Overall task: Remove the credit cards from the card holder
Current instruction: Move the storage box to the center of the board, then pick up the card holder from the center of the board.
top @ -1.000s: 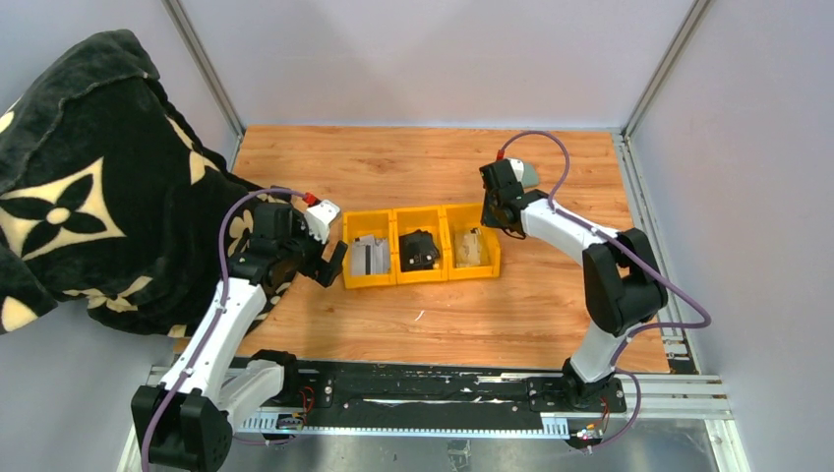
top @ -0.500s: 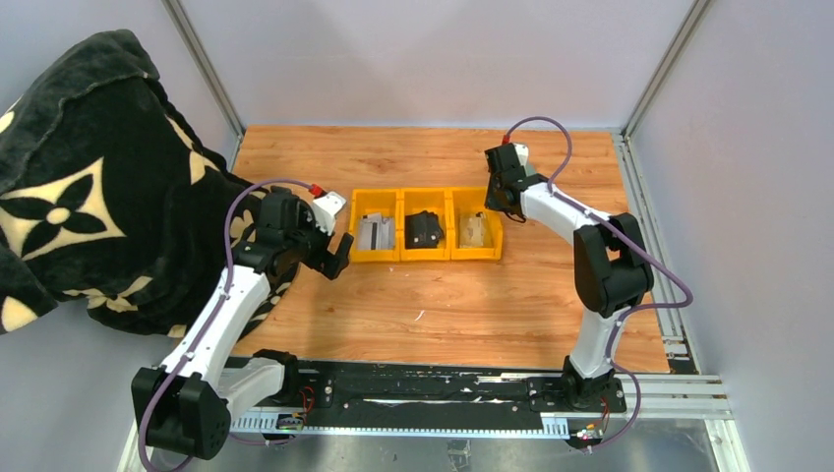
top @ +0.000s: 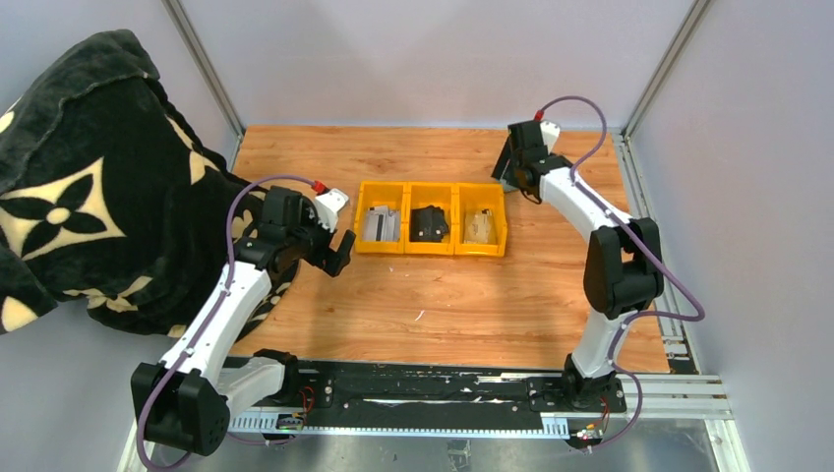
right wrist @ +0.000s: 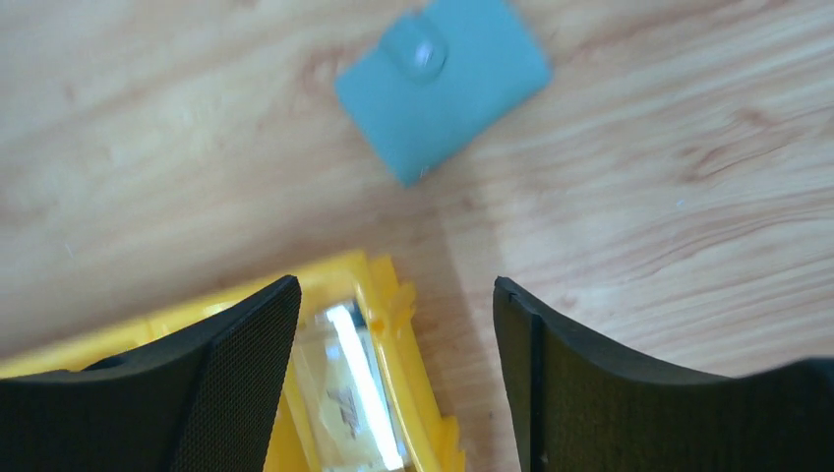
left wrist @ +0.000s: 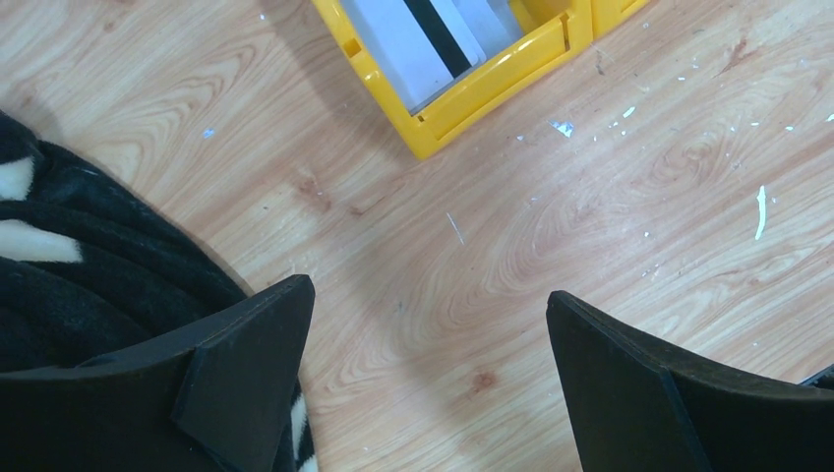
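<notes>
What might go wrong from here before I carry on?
The card holder lies flat and shut, so the right fingers may slide off it or push it away. They hang over the yellow tray rim and might clip it. The left fingers are next to the black blanket, which may snag.

The bench (left wrist: 590,197) is pale wood-grain board, smooth with a faint sheen and flecked with white specks. The yellow tray (left wrist: 492,84) is hard, glossy plastic. The card holder (right wrist: 443,88), at 12 o'clock in the right wrist view, looks soft, smooth and matt. The grey-silver card (left wrist: 393,44) is smooth, and the tan card (right wrist: 339,403) throws a bright glare. The blanket (top: 79,197) at 9 o'clock is plush black cloth. The right fingers (right wrist: 226,393) are matt black with finely dimpled pads; the left fingers (left wrist: 246,383) are plain matt.
</notes>
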Motion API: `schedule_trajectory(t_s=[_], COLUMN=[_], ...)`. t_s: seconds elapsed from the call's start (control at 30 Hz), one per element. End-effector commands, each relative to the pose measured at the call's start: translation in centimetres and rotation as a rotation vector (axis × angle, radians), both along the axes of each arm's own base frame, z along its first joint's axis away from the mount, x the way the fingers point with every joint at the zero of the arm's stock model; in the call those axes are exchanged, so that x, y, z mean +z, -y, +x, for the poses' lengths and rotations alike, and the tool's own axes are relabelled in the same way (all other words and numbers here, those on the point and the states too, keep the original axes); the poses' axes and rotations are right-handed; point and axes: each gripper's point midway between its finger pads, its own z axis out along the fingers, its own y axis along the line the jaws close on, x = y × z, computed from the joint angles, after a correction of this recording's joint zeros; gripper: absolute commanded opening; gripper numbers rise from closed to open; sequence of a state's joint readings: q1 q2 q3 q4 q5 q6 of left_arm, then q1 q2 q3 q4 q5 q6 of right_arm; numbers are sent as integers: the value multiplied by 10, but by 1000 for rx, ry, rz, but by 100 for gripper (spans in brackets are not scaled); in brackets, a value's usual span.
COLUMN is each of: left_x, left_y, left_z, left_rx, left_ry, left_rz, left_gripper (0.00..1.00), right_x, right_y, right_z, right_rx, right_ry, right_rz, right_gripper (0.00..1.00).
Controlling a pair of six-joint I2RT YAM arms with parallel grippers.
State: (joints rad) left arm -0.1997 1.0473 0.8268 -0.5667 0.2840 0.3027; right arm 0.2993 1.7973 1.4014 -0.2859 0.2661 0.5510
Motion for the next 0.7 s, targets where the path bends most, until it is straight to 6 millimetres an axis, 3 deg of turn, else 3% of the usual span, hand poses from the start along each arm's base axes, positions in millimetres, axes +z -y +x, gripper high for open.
schedule_trajectory(t_s=[0.0,0.27,0.67], left_x=[21,31,24], left_y=[6,11,18], left_z=[5,7,10], left_rx=[-20,-34,-69], left_ry=[42,56,21], left_rz=[-18,-44,-55], left_gripper=[100,100,100], right_x=[29,6,-36], right_y=[46,63,47], right_z=[20,62,117], right_rx=[-270,-381,-333], right_ry=[29,-38,-44], right_rz=[-54,-210,-230], right_gripper=[76,78,80])
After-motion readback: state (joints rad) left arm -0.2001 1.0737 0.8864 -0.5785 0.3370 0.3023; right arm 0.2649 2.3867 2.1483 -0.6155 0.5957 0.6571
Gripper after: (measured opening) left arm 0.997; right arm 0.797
